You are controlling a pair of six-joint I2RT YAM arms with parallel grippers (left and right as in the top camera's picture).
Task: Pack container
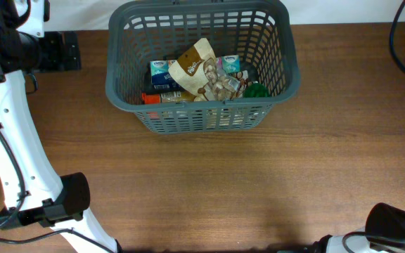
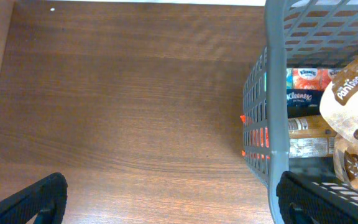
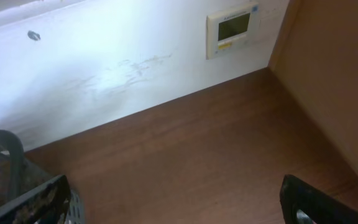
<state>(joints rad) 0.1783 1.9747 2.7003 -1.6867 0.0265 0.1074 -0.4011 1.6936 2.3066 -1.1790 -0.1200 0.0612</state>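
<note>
Dark grey slotted container (image 1: 202, 121), packets (image 1: 195, 70) inside. Brown wooden surface (image 1: 259, 183), white wall (image 3: 104, 62) behind. Both left pincer (image 2: 176, 199) and right pincer (image 3: 179, 202) spread.

Basket (image 2: 272, 93) cut off by right edge. Tissue pack (image 2: 304, 87) partly hidden behind its rim. Wall panel (image 3: 232, 28) text unreadable, upper centre.

You are looking down on a brown wooden table (image 1: 259, 190). The dark grey slotted container (image 1: 202, 119) sits at upper centre. Inside it lie a tan snack bag (image 1: 195, 67), a blue tissue pack (image 1: 164, 74), a small teal box (image 1: 230, 65) and something green (image 1: 256, 90). Your white left arm (image 1: 13, 140) runs along the left edge. A black part of the right arm (image 1: 392, 225) shows at lower right.
</note>
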